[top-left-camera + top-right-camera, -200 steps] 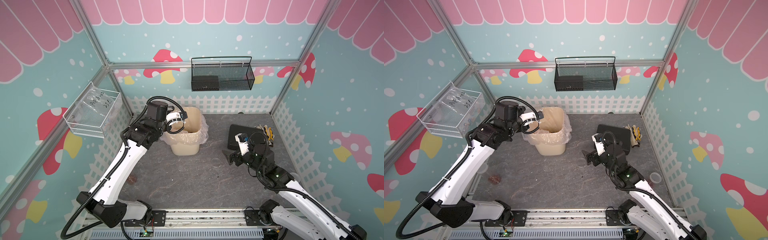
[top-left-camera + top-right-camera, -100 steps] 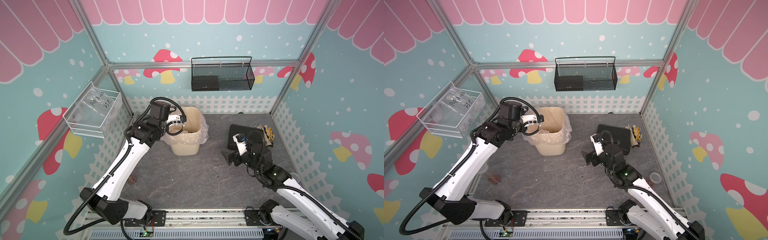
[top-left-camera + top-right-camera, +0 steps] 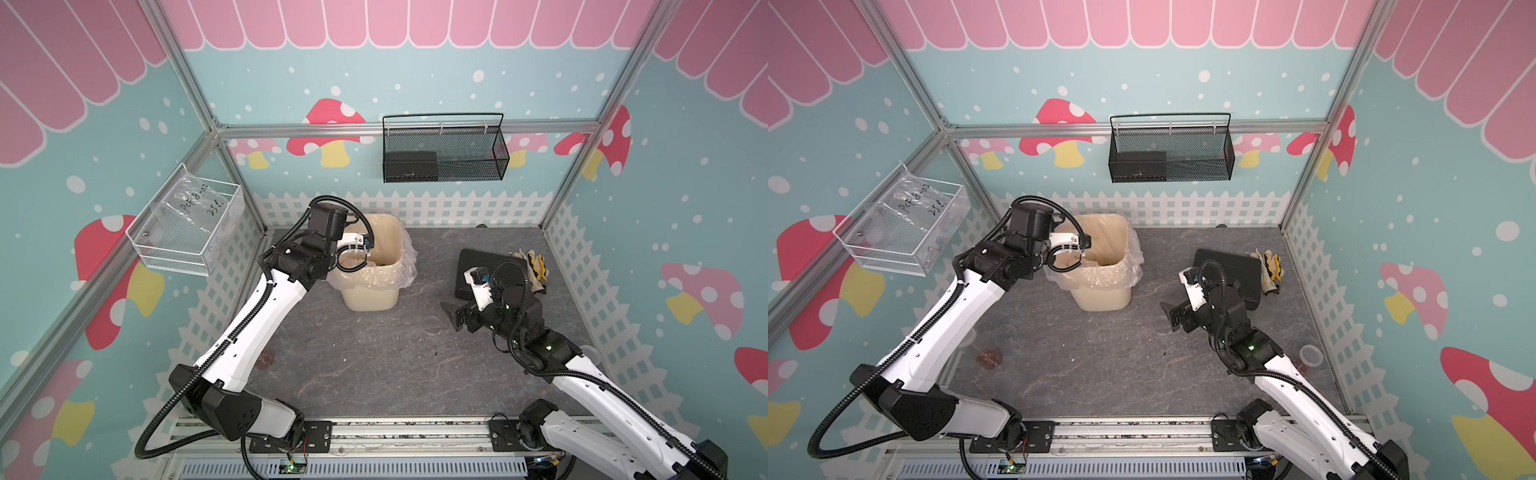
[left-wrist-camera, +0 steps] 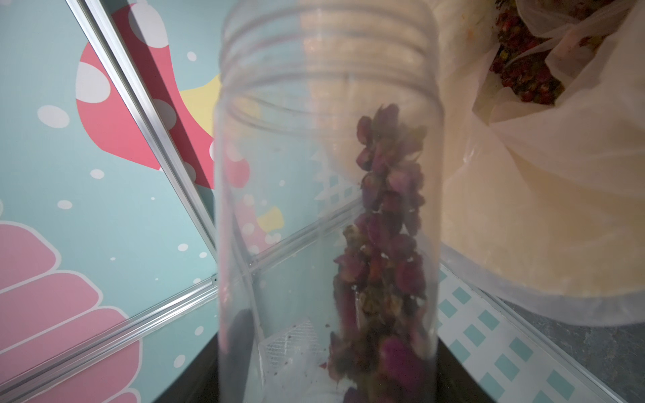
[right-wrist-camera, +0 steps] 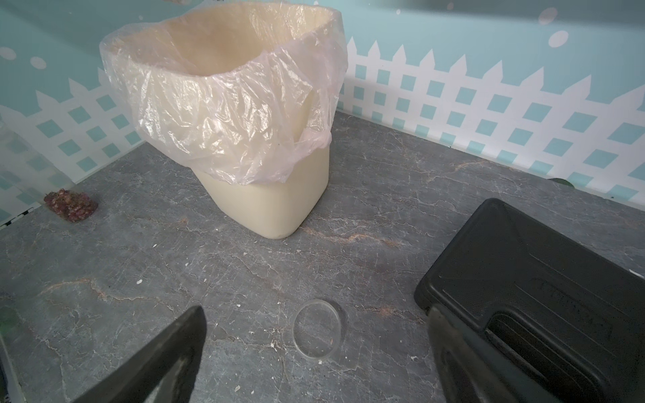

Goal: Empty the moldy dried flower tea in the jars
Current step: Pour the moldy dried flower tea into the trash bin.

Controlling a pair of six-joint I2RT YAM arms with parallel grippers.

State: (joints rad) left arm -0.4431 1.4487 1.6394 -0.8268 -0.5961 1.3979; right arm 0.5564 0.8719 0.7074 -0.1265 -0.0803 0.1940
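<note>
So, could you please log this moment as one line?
left end effector: shut on jar at bin rim | dried flower tea: inside jar | right end effector: open, near lid

Left end effector (image 3: 1074, 254) at bin (image 3: 1100, 296) rim; tea in another jar on table (image 3: 1100, 368).

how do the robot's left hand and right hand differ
The left hand grips a clear plastic jar of purplish dried flower tea; the right hand is open and empty. The left hand is up at the rim of the cream plastic-lined bin; the right hand hovers over the grey table by a flat clear round lid.
</note>
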